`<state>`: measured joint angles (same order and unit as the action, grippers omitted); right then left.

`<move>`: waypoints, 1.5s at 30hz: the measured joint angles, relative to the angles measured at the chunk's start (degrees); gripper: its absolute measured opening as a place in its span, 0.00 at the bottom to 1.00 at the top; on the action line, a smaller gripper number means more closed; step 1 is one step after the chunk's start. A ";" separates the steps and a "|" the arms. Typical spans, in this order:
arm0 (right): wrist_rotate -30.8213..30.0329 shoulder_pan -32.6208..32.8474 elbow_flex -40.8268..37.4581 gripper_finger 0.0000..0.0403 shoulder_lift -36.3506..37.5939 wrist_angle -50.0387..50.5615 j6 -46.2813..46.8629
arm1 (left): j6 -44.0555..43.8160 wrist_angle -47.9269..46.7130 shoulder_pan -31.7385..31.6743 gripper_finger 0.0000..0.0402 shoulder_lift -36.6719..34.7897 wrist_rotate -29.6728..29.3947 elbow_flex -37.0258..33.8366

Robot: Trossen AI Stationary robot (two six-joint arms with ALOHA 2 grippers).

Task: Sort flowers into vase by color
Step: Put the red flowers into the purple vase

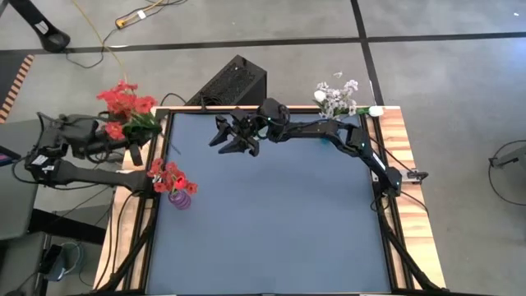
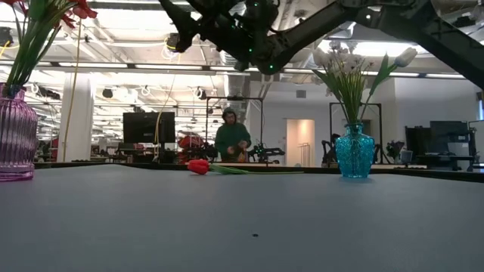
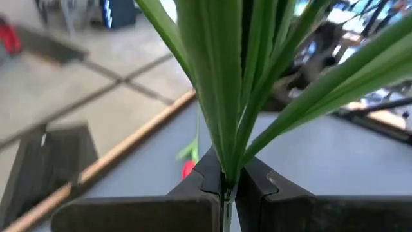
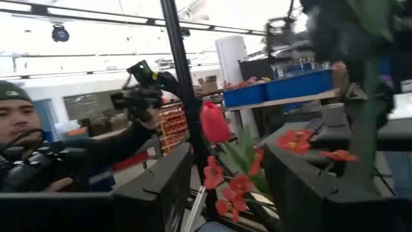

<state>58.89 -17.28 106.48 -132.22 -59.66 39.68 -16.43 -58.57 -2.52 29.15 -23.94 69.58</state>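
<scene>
My left gripper [image 1: 136, 150] is at the table's far left corner, shut on a bunch of red flowers [image 1: 126, 105]. A pink ribbed vase [image 1: 179, 198] [image 2: 15, 136] with red blossoms [image 1: 168, 176] stands by the left edge. A teal vase [image 2: 354, 153] with white flowers [image 1: 337, 99] stands at the far right corner. One red tulip [image 2: 198, 166] [image 3: 188, 169] lies flat on the table, stem along the surface. My right gripper [image 1: 234, 136] [image 4: 232, 193] hovers open, high over the far middle of the table, with nothing between its fingers. My left gripper pinches several green stems and leaves [image 3: 225, 169] of the red bunch between its two fingers [image 3: 205, 177]. The stems fan out past the fingertips. The bunch is lifted clear of the table, its red heads [image 1: 123, 103] beyond the far left corner.
A black box [image 1: 234, 82] sits just behind the far edge. Wooden rails [image 1: 403, 164] frame the blue mat. A white tulip head [image 1: 376, 110] leans out of the teal vase. A person in green [image 2: 231, 140] stands beyond the table, another [image 4: 38, 154] shows in the right wrist view.
</scene>
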 joint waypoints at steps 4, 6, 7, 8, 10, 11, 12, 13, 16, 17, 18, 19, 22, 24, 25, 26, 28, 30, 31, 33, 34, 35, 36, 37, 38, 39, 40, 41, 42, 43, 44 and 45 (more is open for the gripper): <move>0.46 0.23 0.00 0.53 0.00 0.06 0.78 | -5.00 -7.83 0.00 0.01 -1.51 0.20 -1.51; 0.51 0.50 0.00 0.52 0.00 0.55 0.85 | -5.74 -9.65 0.00 0.01 -1.67 0.59 -1.57; 0.73 0.60 0.00 0.52 0.00 0.88 0.94 | -5.78 -10.02 0.00 0.01 -1.92 0.67 -1.56; 1.39 0.73 0.00 0.52 0.00 0.94 1.03 | -5.70 -10.65 0.00 0.01 -2.17 0.91 -1.37; 2.46 1.53 -0.02 0.51 0.00 0.98 1.56 | -5.27 -12.41 0.00 0.01 -2.37 0.95 -0.58; 3.10 1.98 -0.02 0.51 0.00 0.93 2.22 | -5.37 -13.41 0.00 0.01 -2.36 0.92 -0.02; 3.80 2.44 -0.02 0.51 0.00 0.86 2.71 | -5.71 -14.55 0.00 0.01 -2.34 0.96 0.58; 4.72 2.93 -0.02 0.51 0.00 0.83 3.27 | -5.76 -15.80 0.00 0.01 -2.32 1.23 1.29; 7.49 4.81 -0.02 0.50 0.00 0.94 4.86 | -5.82 -18.64 0.00 0.01 -2.53 6.14 3.10; 8.20 5.57 -0.02 0.50 0.00 0.92 5.18 | -5.56 -19.95 0.00 0.01 -2.72 8.85 3.55; 8.89 6.33 -0.02 0.49 0.00 0.89 5.35 | -5.51 -21.04 0.00 0.01 -2.87 10.91 3.86; 9.50 7.08 -0.02 0.49 0.00 0.83 5.37 | -5.86 -21.72 0.01 0.01 -3.08 12.07 4.22; 10.69 9.26 -0.02 0.48 0.00 0.72 5.41 | -7.06 -21.84 0.00 0.01 -4.61 13.14 4.45; 11.82 10.56 -0.02 0.48 0.00 0.62 5.49 | -6.78 -20.22 0.00 0.01 -5.88 15.37 4.02; 12.15 11.12 -0.02 0.47 0.00 0.57 5.48 | -6.45 -19.36 0.00 0.01 -6.49 16.51 3.58; 12.74 11.66 -0.02 0.47 0.00 0.58 5.51 | -6.01 -18.30 0.00 0.01 -7.25 17.34 2.97; 13.95 12.72 -0.02 0.47 0.00 0.61 5.51 | -5.24 -16.31 -0.10 0.01 -8.89 19.29 1.37; 15.87 13.39 -0.02 0.46 0.00 0.30 5.75 | -5.04 -14.87 -0.63 0.01 -10.89 21.09 -0.97; 16.99 13.65 -0.02 0.46 0.00 -0.05 6.31 | -5.07 -13.83 -0.88 0.01 -11.97 21.58 -2.31; 18.38 13.66 -0.02 0.45 0.00 -2.14 8.68 | -5.19 -12.20 -1.43 0.01 -13.69 22.33 -4.88; 18.43 13.45 -0.03 0.45 0.00 -3.64 9.98 | -5.20 -11.58 -1.70 0.01 -14.72 22.80 -6.01; 18.36 13.18 -0.09 0.45 0.00 -4.80 10.77 | -5.22 -11.11 -2.00 0.01 -15.66 23.25 -7.13; 18.16 12.95 -0.26 0.45 0.02 -5.89 11.20 | -5.24 -10.94 -2.30 0.00 -16.30 23.52 -8.05; 17.84 12.63 -0.58 0.44 0.02 -6.59 11.34 | -5.24 -10.59 -2.65 0.00 -17.09 23.67 -8.91; 17.68 12.34 -0.82 0.44 0.04 -7.12 11.54 | -5.24 -10.45 -2.92 0.00 -17.73 23.67 -9.71; 17.68 12.11 -0.92 0.44 0.02 -7.47 11.98 | -5.23 -10.46 -3.21 0.00 -18.29 23.68 -10.44; 17.57 11.89 -0.92 0.44 -0.02 -8.04 12.72 | -5.23 -10.46 -3.55 0.00 -19.10 23.64 -11.02; 17.47 11.83 -0.92 0.43 -0.02 -8.39 13.02 | -5.23 -10.30 -3.85 0.00 -19.70 23.68 -11.65; 17.14 11.83 -0.90 0.43 -0.01 -8.39 12.98 | -5.23 -10.10 -4.15 0.00 -20.19 23.72 -12.31; 16.88 11.83 -0.89 0.43 0.02 -8.31 12.94 | -5.24 -9.65 -4.46 0.00 -20.97 23.88 -13.05; 16.85 11.85 -0.90 0.43 0.02 -8.27 12.90 | -5.24 -9.45 -4.77 0.00 -21.58 24.05 -13.85; 16.85 11.87 -0.90 0.43 0.02 -8.08 12.74 | -5.22 -9.15 -5.06 0.00 -22.12 24.20 -14.54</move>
<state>75.75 -5.41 105.58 -132.20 -67.74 52.42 -21.65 -67.72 -7.58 7.03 0.25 55.04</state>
